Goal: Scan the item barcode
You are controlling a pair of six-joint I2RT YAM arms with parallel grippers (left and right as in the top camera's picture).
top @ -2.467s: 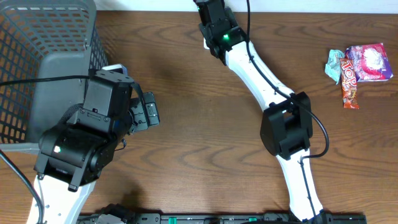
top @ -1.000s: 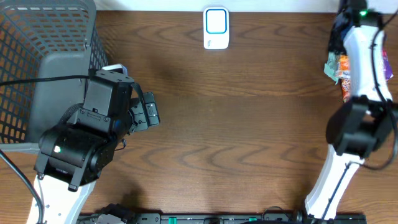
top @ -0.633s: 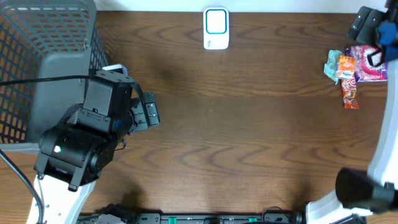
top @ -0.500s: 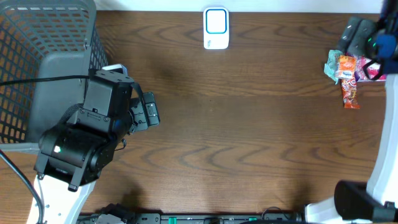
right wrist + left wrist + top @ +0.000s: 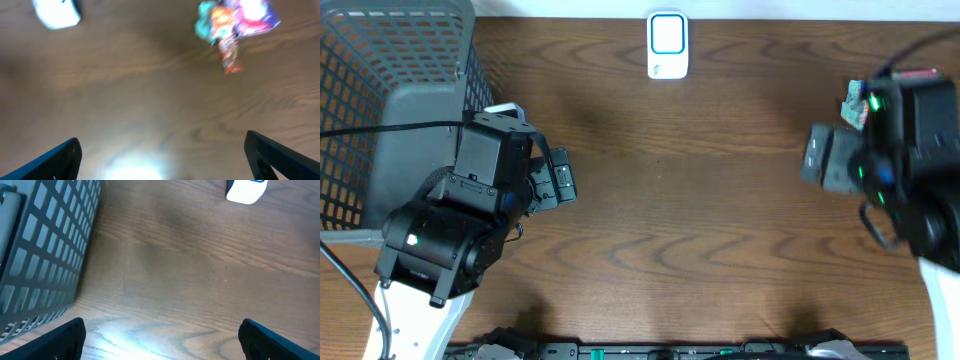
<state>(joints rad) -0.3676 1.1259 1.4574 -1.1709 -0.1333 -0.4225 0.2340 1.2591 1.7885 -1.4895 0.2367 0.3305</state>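
Right gripper [image 5: 162, 155]: I am hovering it spread wide and empty, short of the snack packets [image 5: 235, 25], drawing back after laying down the orange one.
Left gripper [image 5: 160, 340]: I am resting it open beside the basket [image 5: 40, 255], leaving the far scanner [image 5: 245, 190] unobstructed.

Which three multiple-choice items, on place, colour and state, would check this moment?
1. Where in the overhead view is the white scanner? A. bottom left B. top centre C. bottom right
2. What colour is the wire basket? A. red B. grey C. yellow
3. How is the right gripper? A. open, empty B. shut on something C. out of view
Answers: 1 B, it lies at the top edge, mid-width; 2 B, its mesh is grey; 3 A, its wrist view shows fingertips wide apart, nothing between.
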